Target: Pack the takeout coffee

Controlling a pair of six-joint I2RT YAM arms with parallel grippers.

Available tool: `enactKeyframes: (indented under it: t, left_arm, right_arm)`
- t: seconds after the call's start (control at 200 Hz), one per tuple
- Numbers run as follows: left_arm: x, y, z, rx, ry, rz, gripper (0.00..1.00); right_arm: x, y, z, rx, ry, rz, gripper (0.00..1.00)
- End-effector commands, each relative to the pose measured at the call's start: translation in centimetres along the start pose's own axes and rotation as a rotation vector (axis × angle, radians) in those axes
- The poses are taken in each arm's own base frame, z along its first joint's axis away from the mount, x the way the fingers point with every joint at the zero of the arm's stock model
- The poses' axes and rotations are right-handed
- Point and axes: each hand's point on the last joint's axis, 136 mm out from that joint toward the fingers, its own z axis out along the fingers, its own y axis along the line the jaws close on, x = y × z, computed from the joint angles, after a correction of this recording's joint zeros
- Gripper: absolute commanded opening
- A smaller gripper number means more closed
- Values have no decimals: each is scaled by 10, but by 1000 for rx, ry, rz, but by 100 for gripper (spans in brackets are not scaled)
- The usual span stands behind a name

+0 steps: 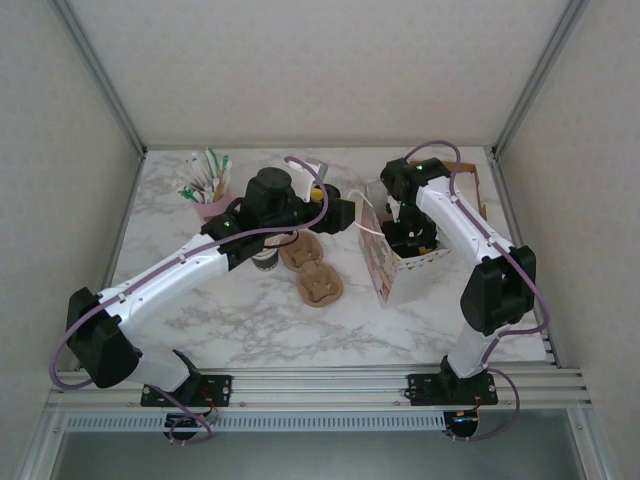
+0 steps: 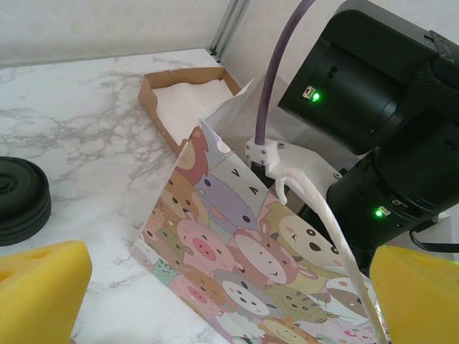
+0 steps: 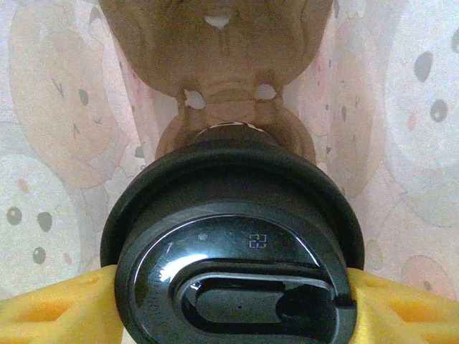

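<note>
- The right hand (image 3: 229, 309) was down inside the cartoon-print paper bag (image 2: 237, 251). Its yellow foam fingers (image 3: 57, 312) were clamped on either side of the takeout coffee (image 3: 233, 236), just under the black lid.
- Ahead of the fingertips, past the cup, sat a brown pulp cup carrier (image 3: 215, 43) low in the bag. Whether the cup had seated in one of its wells could not be told.
- The left hand (image 2: 229, 294) hung wide apart and empty. The bag's printed wall and white handle (image 2: 323, 215) were right in front of it, and a stack of black lids (image 2: 18, 197) sat on the desk (image 2: 93, 100) off to its left.
- The step in hand, by my read, was lowering the coffee into the bag, and it was nearly done.
- The next move would call for settling the cup upright, spreading the fingers, then lifting straight out without snagging the bag walls close on both sides.
</note>
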Motion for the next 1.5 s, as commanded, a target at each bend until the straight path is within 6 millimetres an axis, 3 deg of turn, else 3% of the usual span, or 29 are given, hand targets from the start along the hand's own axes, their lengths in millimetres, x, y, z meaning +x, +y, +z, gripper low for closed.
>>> enactKeyframes:
  t: [0.0,1.497]
  left_arm:
    - [-3,-3,2,1,-12,5,100]
    - [-3,-4,3,6,-13,1,100]
  right_arm:
    - [4,-4,-1,12,30,15,70]
    - [2,-3,-2,-1,-2,12,69]
